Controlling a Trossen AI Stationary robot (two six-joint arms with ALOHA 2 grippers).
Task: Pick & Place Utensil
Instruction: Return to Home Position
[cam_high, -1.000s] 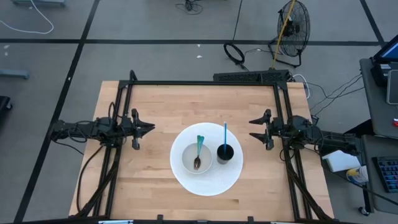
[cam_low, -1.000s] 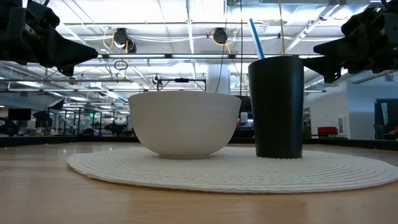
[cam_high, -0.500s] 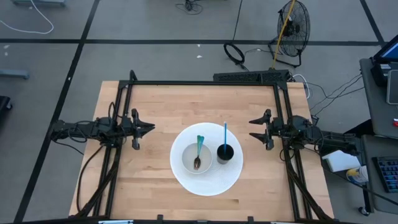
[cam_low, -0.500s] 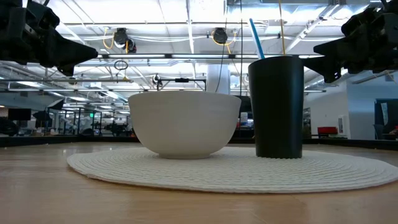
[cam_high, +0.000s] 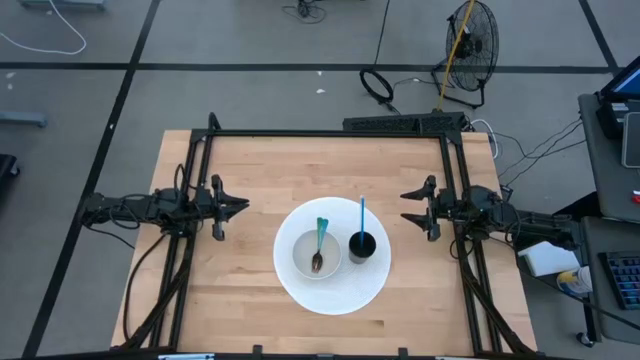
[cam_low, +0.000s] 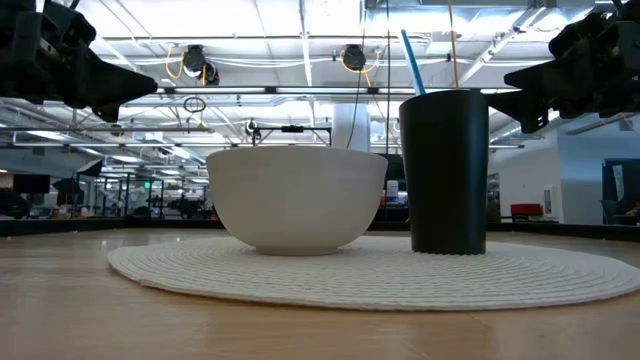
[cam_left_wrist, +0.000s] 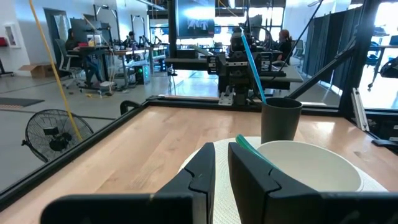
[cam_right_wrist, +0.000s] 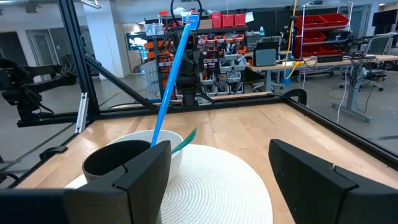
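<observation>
Left gripper (cam_high: 238, 207) is parked at its own side of the table (cam_high: 260, 165), jaws drawn to a narrow slit with nothing between them. Straight ahead of those jaws, and well clear of them, lies the white mat (cam_high: 335, 292). First on it from the left jaws is the white bowl (cam_high: 298, 262), with a green-handled spoon (cam_high: 320, 240) lying inside, handle resting toward the rim. Just beyond the bowl, beside it, the black cup (cam_high: 362, 246) stands upright with the blue straw (cam_high: 362, 214) leaning in it. Farthest off, facing the left jaws across the mat, is the right gripper (cam_high: 404, 207), jaws spread wide and empty, the cup nearest ahead of it. Assessment: each utensil sits in its vessel, so neither can roll. Both arms are clear of the mat and mirror each other, consistent with a parked posture. Placing appears complete.
</observation>
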